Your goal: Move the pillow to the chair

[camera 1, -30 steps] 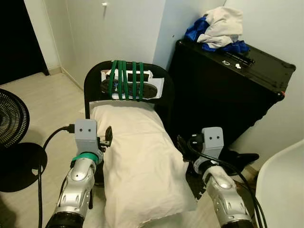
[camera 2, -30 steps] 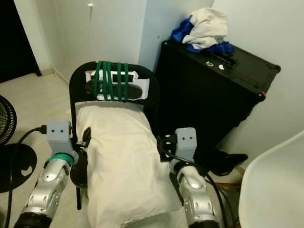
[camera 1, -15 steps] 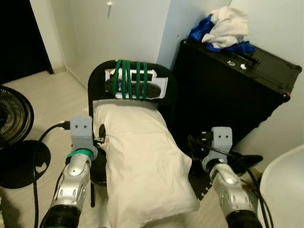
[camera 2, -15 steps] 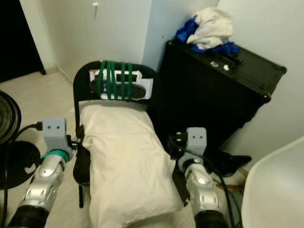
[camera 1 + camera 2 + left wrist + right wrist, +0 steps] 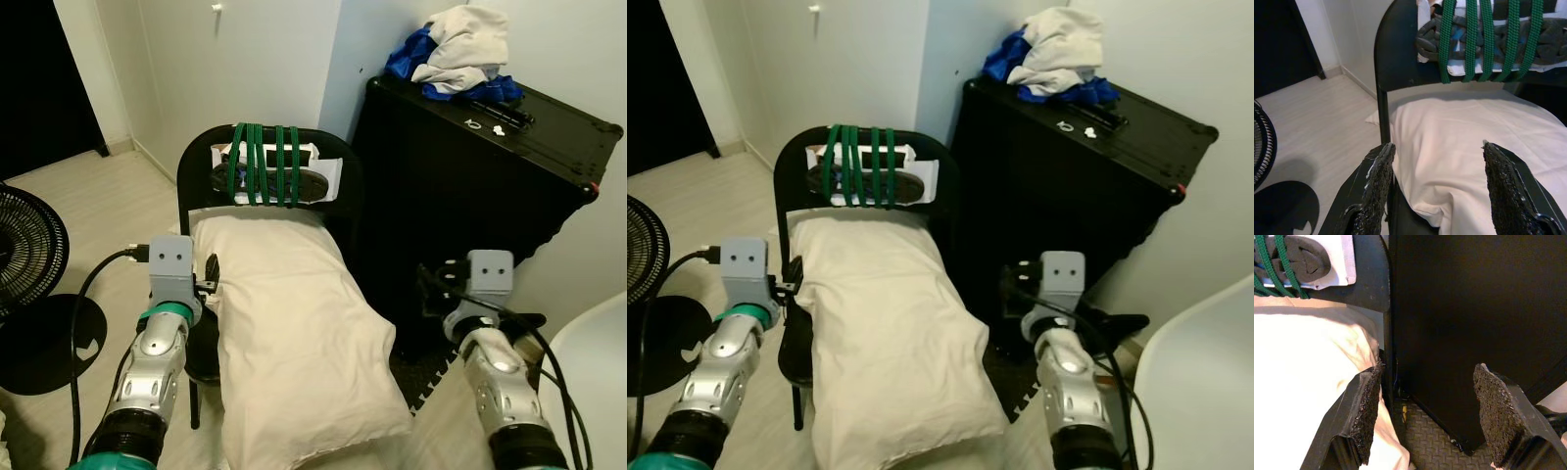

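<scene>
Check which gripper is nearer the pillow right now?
Left. The left gripper sits right at the edge of the pillow, fingers open beside the chair frame. The right gripper is open too, off to the other side by the black case.

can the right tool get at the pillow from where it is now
Probably yes. The right tool is open beside the pillow, apart from its edge, with nothing between them. The black case stands close on its other side, so room is tight.

Right gripper [image 5: 1425,411]: fingers spread wide.
Pillow [image 5: 1303,357]: beside one finger.
Black case [image 5: 1474,308]: ahead.
</scene>
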Controlling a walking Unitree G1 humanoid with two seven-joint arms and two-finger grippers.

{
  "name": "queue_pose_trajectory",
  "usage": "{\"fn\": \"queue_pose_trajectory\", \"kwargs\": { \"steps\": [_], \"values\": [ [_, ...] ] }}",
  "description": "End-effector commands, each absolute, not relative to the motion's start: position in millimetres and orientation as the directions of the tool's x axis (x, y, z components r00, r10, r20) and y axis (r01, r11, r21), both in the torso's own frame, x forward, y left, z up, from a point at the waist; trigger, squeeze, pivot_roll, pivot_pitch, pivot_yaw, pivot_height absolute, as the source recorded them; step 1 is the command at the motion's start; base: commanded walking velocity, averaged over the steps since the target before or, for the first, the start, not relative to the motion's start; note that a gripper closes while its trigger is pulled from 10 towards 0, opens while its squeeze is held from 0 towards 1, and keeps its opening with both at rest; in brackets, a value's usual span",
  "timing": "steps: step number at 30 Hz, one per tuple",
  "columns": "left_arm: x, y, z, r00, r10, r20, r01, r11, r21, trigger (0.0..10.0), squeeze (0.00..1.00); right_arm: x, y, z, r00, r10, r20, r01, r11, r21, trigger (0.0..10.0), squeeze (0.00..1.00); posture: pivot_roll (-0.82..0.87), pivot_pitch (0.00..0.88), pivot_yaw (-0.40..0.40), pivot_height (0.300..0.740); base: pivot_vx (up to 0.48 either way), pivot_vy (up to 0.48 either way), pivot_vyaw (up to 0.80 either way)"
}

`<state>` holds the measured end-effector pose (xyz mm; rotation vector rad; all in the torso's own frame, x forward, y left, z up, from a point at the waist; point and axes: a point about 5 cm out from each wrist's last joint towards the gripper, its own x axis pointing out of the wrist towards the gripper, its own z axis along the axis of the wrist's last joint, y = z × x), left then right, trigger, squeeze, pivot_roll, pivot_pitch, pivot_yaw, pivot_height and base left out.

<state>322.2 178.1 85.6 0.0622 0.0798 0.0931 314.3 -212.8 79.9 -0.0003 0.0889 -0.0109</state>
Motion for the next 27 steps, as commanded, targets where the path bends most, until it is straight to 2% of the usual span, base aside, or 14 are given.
{"fn": "queue_pose_trajectory", "kwargs": {
  "steps": [1, 9, 18, 27],
  "values": [
    [318.2, 177.7, 80.1, 0.991, 0.098, -0.086, -0.092, 0.993, 0.075, 10.0, 0.0, 310.8, -215.0, 72.9, 0.994, -0.02, -0.107, 0.019, 1.0, -0.008, 10.0, 0.0, 0.05, 0.0, -0.028, 0.74, 0.0, 0.0, 0.0],
    [317.3, 178.4, 78.5, 0.992, 0.103, -0.08, -0.096, 0.992, 0.085, 10.0, 0.0, 314.7, -209.5, 75.8, 0.997, 0.005, -0.082, -0.002, 0.999, 0.034, 10.0, 0.0, 0.06, 0.0, -0.045, 0.74, 0.0, 0.0, 0.0],
    [306.0, 187.3, 70.3, 0.985, 0.146, -0.096, -0.138, 0.987, 0.087, 10.0, 0.0, 308.4, -196.6, 64.6, 0.99, 0.056, -0.126, -0.053, 0.998, 0.024, 10.0, 0.0, 0.07, 0.0, -0.063, 0.74, 0.0, 0.0, 0.0],
    [310.2, 182.9, 71.6, 0.99, 0.107, -0.097, -0.096, 0.989, 0.116, 10.0, 0.0, 307.5, -192.8, 63.1, 0.993, 0.039, -0.115, -0.035, 0.999, 0.038, 10.0, 0.0, 0.04, 0.0, -0.011, 0.74, 0.0, 0.0, 0.0]
  ]
}}
